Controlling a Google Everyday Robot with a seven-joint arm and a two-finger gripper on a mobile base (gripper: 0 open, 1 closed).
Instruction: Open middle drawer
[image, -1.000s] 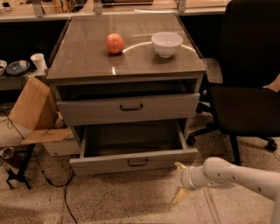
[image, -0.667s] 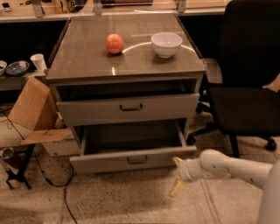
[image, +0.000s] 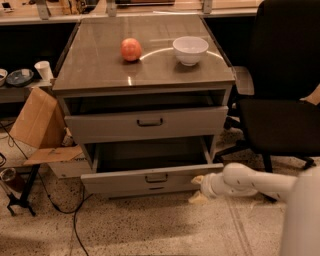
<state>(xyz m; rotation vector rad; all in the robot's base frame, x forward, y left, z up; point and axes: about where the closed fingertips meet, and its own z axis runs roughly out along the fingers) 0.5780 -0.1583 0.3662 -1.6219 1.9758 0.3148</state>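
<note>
The grey metal cabinet with the glossy brown top is seen with two drawers standing out. Its taller-fronted uppermost drawer is drawn out a little. The middle drawer, wide, grey and low-fronted, is drawn out farther below it, so that its dark interior is exposed. This drawer has been pushed in slightly since the frames of a second ago; it is judged to be still mostly open.

What has also changed is the white, rounded robot arm, which has been carried level to the left over the speckled floor. The cream-fingered gripper is now placed at the right-hand end of the middle drawer's front, low down. Its fingers are spread apart, one above the other, and nothing is held between them. The small dark centre handle is left well apart from the gripper. Whether the upper finger touches the panel cannot be told.
</note>
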